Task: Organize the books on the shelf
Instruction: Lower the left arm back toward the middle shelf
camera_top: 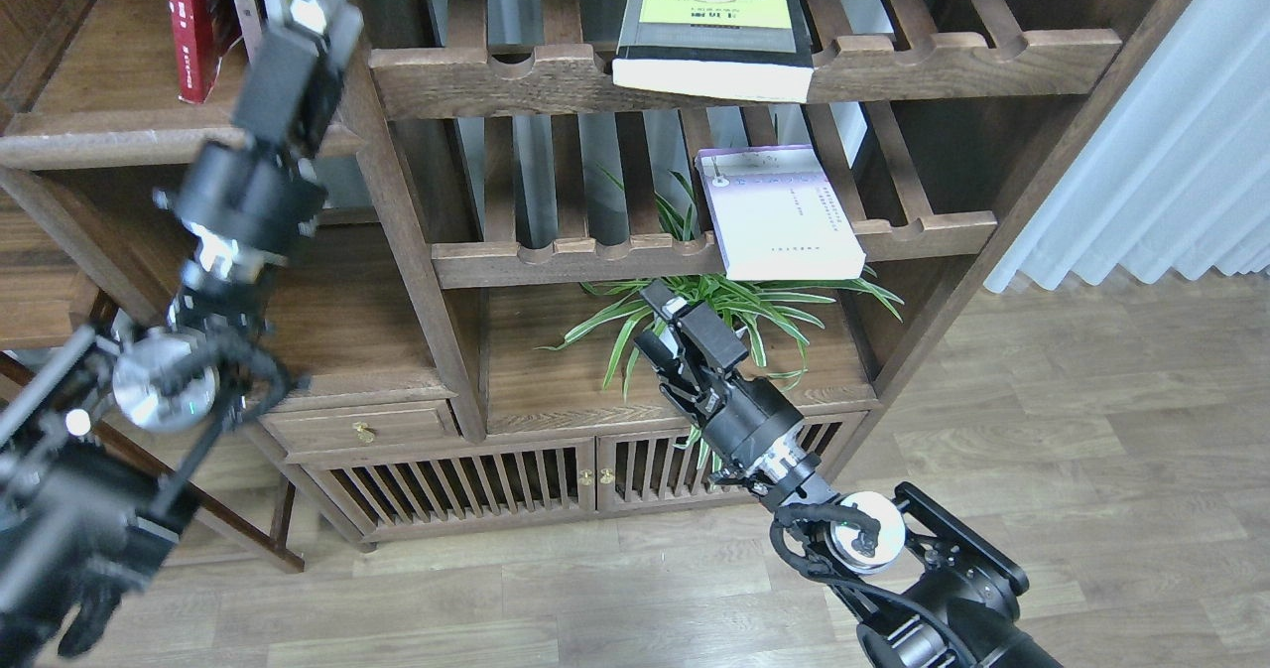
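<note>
Presently the lavender-white paperback (779, 213) lies flat on the slatted rack (595, 256) above the right gripper (677, 329), whose fingers stand narrowly apart and empty; light, flexible: grip its overhanging front edge.

No legible text on books (713, 28)

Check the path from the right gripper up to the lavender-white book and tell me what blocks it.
Nothing solid. The right gripper sits below the lavender-white book, with only spider plant leaves and the slatted rack's front rail nearby.
</note>
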Action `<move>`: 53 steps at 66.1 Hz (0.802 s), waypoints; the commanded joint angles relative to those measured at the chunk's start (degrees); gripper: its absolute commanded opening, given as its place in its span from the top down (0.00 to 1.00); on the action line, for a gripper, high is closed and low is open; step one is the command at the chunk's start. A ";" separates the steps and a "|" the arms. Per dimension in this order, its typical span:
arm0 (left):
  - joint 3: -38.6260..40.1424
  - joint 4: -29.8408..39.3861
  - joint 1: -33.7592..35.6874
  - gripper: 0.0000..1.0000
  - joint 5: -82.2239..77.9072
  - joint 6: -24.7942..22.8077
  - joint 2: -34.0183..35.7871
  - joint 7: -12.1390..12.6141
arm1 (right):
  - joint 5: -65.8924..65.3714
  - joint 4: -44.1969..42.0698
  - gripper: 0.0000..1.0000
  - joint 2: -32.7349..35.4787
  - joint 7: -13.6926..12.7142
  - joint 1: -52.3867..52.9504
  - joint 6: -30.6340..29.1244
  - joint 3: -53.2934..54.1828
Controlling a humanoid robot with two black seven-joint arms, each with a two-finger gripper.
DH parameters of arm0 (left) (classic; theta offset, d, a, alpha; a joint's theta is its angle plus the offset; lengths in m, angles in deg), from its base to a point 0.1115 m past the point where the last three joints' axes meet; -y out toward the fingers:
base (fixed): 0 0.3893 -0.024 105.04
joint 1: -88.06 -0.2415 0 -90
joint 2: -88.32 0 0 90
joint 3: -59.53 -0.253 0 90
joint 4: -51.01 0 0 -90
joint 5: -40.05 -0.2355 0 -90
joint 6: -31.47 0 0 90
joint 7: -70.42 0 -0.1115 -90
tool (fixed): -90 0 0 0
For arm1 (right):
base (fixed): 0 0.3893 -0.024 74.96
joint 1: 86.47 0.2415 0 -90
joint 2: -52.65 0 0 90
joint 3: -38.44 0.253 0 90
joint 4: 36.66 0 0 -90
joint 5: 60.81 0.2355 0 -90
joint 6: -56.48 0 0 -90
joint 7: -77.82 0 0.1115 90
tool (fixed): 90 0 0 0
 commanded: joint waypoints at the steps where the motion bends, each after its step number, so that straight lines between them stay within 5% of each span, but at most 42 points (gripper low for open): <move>1: -0.50 -0.04 -1.85 0.03 -0.09 0.00 -0.06 0.04 | 0.00 -0.19 0.01 0.00 0.00 0.00 0.09 0.18; 38: -1.29 -0.57 -12.22 0.01 -0.26 0.00 0.29 0.12 | 0.27 -7.40 0.01 0.00 0.09 2.64 1.40 6.24; 53: -1.29 -2.50 -13.98 0.01 -0.18 0.00 -0.50 1.88 | 0.44 -8.90 0.01 0.00 0.53 4.48 10.27 12.66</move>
